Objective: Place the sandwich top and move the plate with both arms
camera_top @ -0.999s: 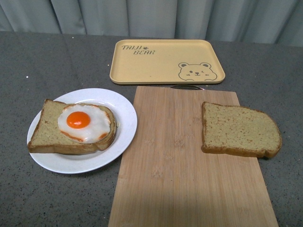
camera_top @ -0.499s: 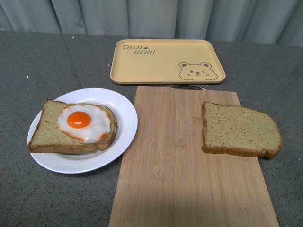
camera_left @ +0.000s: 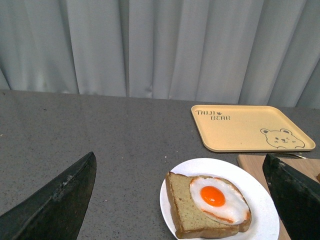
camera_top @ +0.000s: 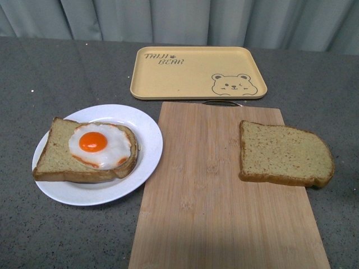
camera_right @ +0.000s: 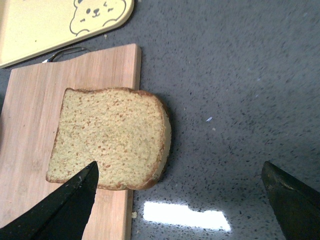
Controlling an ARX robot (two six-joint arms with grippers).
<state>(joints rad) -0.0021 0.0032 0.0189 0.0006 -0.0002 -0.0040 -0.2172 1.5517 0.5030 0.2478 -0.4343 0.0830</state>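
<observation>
Left tool (camera_left: 178, 160) and right tool (camera_right: 180, 167) — both spread wide.

- Front view: from the robot's body, angled down over the table (camera_top: 33, 73), set far enough back to take in the plate (camera_top: 148, 140), cutting board (camera_top: 207, 196) and tray (camera_top: 190, 73). No arm shows.
- Left wrist view: low and nearly level, looking out between the wide-spread fingers of the left gripper (camera_left: 178, 156). The plate is just ahead of and below it, the tray beyond.
- Right wrist view: close and steeply downward, between the wide-spread fingers of the right gripper (camera_right: 179, 163). The sandwich top (camera_right: 110, 135) lies below, nearer one finger.
- The front view shares the plate and tray with the left wrist view. It shares the sandwich top, cutting board and tray corner with the right wrist view.
</observation>
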